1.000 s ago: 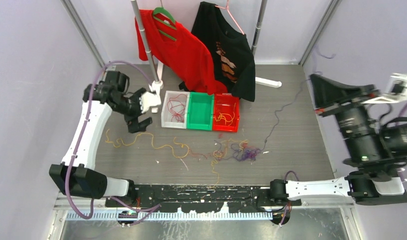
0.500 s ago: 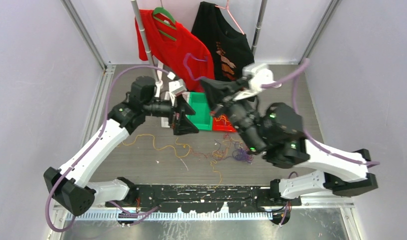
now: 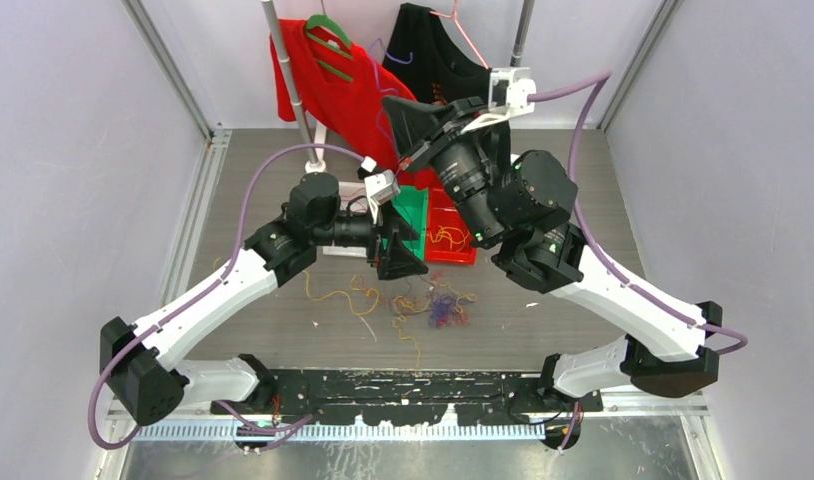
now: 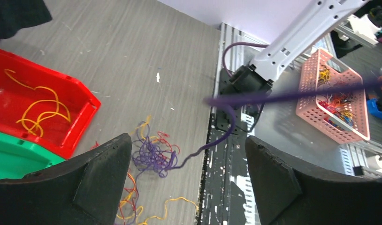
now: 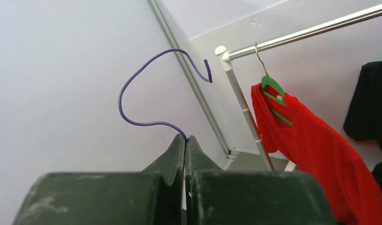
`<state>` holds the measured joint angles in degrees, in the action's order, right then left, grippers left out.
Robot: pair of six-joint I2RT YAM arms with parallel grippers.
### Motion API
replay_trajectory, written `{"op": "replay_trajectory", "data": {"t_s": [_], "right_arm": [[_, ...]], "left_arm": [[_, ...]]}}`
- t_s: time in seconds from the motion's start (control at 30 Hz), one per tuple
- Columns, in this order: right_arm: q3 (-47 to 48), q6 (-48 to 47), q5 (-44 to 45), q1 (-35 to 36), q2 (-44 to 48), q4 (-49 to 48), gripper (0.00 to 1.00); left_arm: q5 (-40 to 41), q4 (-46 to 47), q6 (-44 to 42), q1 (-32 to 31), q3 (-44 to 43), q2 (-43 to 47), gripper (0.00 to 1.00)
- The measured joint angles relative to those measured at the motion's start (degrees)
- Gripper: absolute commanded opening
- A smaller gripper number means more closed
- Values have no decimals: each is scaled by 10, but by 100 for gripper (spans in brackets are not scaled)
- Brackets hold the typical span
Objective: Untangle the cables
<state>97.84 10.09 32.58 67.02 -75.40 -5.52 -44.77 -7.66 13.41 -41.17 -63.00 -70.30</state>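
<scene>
Near the middle of the grey wood-grain desk [image 3: 528, 335], the thin wiry cables [image 3: 438, 305] in red, yellow-orange and purple are lying in a loose heap. They are lying just in front of the red plastic bin [image 3: 451, 256] and the green plastic bin [image 3: 413, 200]. I am holding the left end effector [image 3: 401, 248] over the desk between the bins and the heap, jaws standing wide with nothing gripped. The right end effector [image 5: 186, 139] is hanging high over the bins, pinched tight on one dark purple strand [image 5: 149, 123] that is curling up past its tips. Both arms are crowding the centre, with the red T-shirt [image 3: 333, 90] and the black T-shirt [image 3: 433, 50] hanging close behind the right wrist. Bare desk is showing on either side of the heap, out to the lilac walls. Past the desk's near edge, a pink mesh basket [image 4: 339, 98] is sitting off the desk.
</scene>
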Motion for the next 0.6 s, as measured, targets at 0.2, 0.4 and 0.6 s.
{"op": "replay_trajectory", "data": {"t_s": [0.2,0.4,0.6], "right_arm": [[6,54,-12,-28,-1,-18,1],[5,73,-17,-49,-5,-18,1],[-48,68,-14,-67,24,-12,28]], "left_arm": [[21,33,16,0,3,-7,62],[28,43,6,-1,6,-6,0],[37,26,-17,5,26,15,0]]}}
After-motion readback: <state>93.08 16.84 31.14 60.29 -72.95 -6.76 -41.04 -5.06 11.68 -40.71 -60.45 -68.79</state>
